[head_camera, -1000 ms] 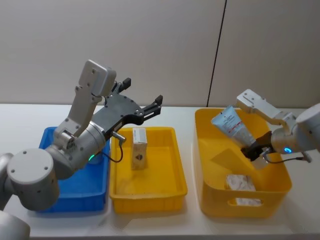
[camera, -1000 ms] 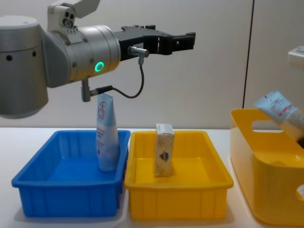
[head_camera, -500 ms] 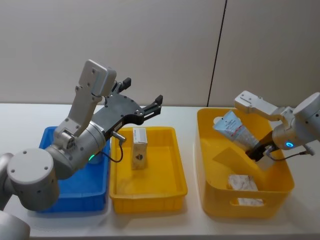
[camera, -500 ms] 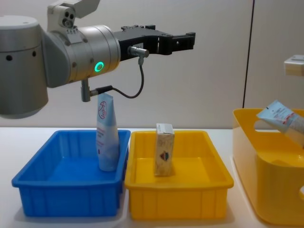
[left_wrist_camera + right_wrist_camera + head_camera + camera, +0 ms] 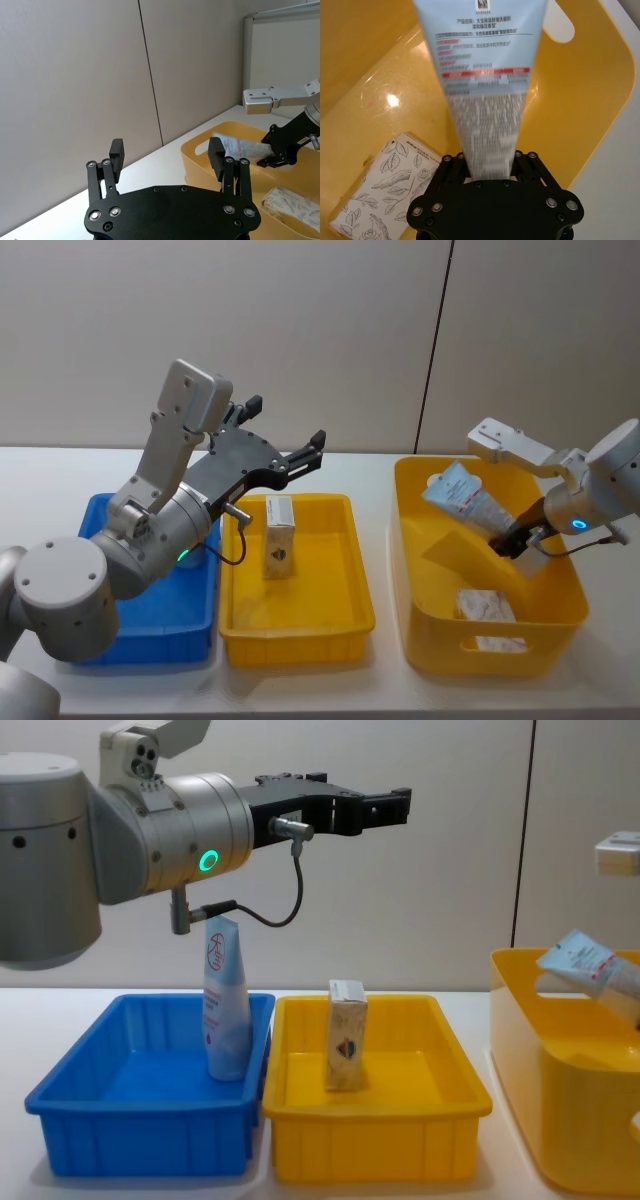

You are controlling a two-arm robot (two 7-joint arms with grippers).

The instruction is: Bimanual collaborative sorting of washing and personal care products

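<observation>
Since a second ago, my right gripper (image 5: 515, 540) has carried its squeeze tube (image 5: 462, 497) a little lower, into the tall yellow tub (image 5: 470, 640); my left arm has not moved.

At far left, a second tube (image 5: 222, 1000) stands upright in the blue tray (image 5: 140, 1135). Above it my left gripper (image 5: 385, 805) hovers with fingers spread wide and nothing between them, the arm raised and reaching forward over the trays. In the middle, a small tan carton (image 5: 278, 550) stands upright in the yellow tray (image 5: 295, 625).

At right, my right gripper is clamped on the tube's lower end, the wide end tilted up and leftward. A floral-printed pack (image 5: 390, 187) lies on the tub floor.

I judge the tube could pivot or slip, because the grip is at one narrow end.
</observation>
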